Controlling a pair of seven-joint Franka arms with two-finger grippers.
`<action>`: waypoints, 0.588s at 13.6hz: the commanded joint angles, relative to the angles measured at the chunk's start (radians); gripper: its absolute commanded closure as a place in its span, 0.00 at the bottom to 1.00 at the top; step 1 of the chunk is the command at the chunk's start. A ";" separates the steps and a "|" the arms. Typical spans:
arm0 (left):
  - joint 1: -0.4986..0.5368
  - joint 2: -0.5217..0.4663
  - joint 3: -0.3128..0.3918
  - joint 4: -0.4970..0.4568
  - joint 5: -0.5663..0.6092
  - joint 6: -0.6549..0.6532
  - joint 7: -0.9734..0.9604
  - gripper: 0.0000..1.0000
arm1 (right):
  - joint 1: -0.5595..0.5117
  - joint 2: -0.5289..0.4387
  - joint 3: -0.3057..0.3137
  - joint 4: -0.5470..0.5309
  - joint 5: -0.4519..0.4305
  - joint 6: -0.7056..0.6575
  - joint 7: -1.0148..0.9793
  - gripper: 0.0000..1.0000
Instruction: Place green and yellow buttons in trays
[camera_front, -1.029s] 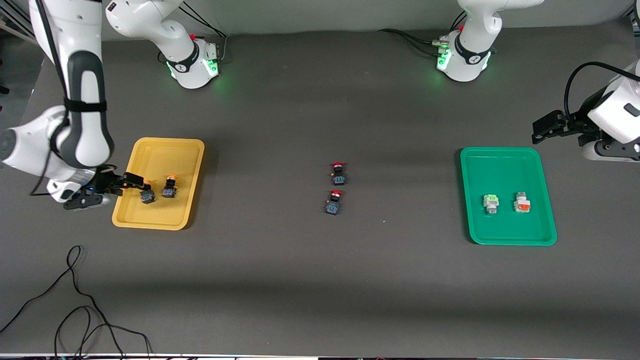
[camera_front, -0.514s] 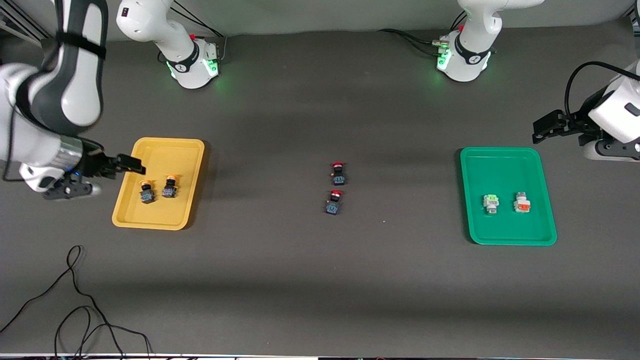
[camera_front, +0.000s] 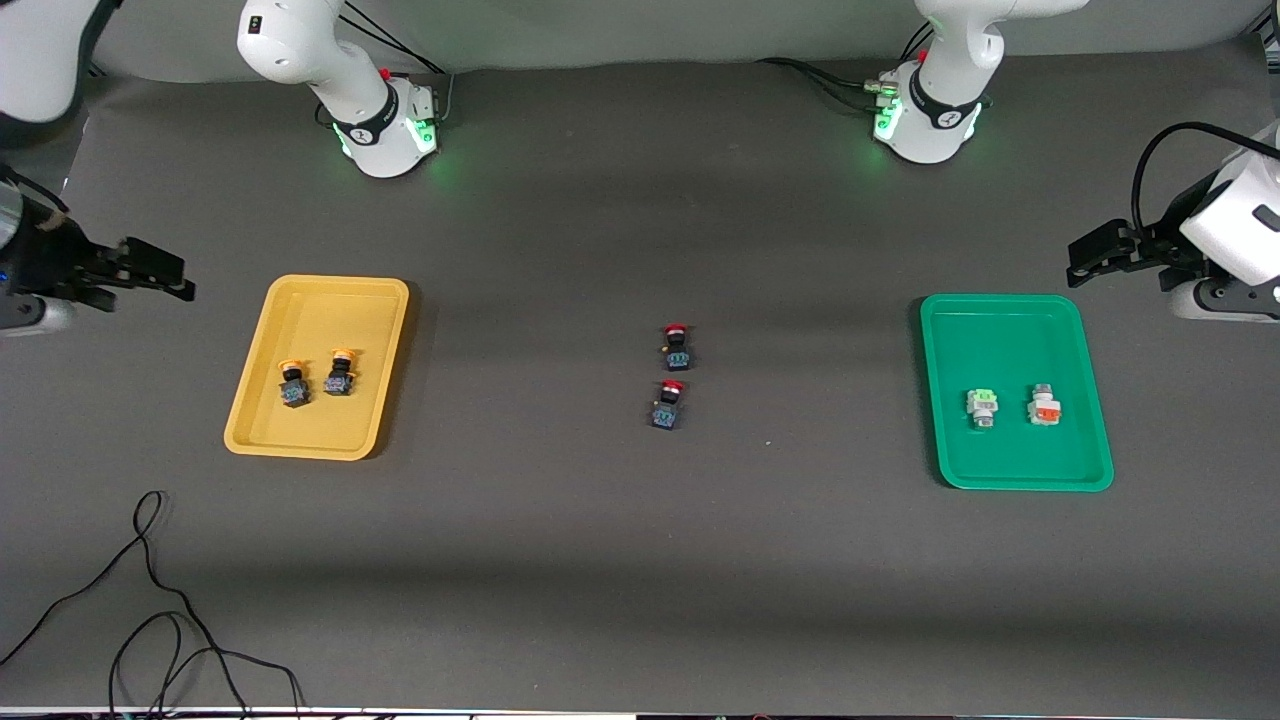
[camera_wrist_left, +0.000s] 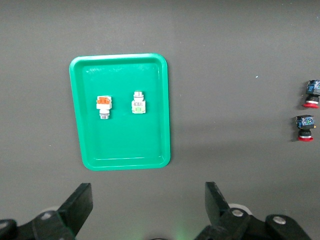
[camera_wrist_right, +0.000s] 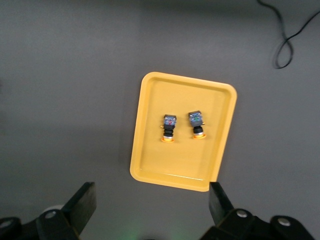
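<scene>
Two black-bodied buttons with yellow-orange caps lie side by side in the yellow tray, also in the right wrist view. Two whitish buttons, one with green part and one with orange-red part, lie in the green tray, also in the left wrist view. My right gripper is open and empty, up in the air off the yellow tray's side. My left gripper is open and empty, raised beside the green tray.
Two black-bodied buttons with red caps lie on the table's middle, one nearer the front camera than the other. A black cable loops on the table near the front edge at the right arm's end.
My right gripper has let go of a yellow-capped button in the yellow tray, then risen and drawn away off the tray toward the table's end. The left arm has barely moved.
</scene>
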 joint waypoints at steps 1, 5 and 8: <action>-0.010 -0.022 0.011 -0.012 -0.008 -0.010 0.004 0.00 | -0.040 0.007 0.006 0.078 -0.055 -0.037 0.018 0.00; -0.010 -0.022 0.011 -0.012 -0.008 -0.009 0.004 0.00 | -0.110 -0.001 0.045 0.134 -0.042 -0.040 0.017 0.00; -0.010 -0.022 0.011 -0.012 -0.008 -0.007 0.004 0.00 | -0.127 0.000 0.074 0.164 -0.022 -0.069 0.023 0.00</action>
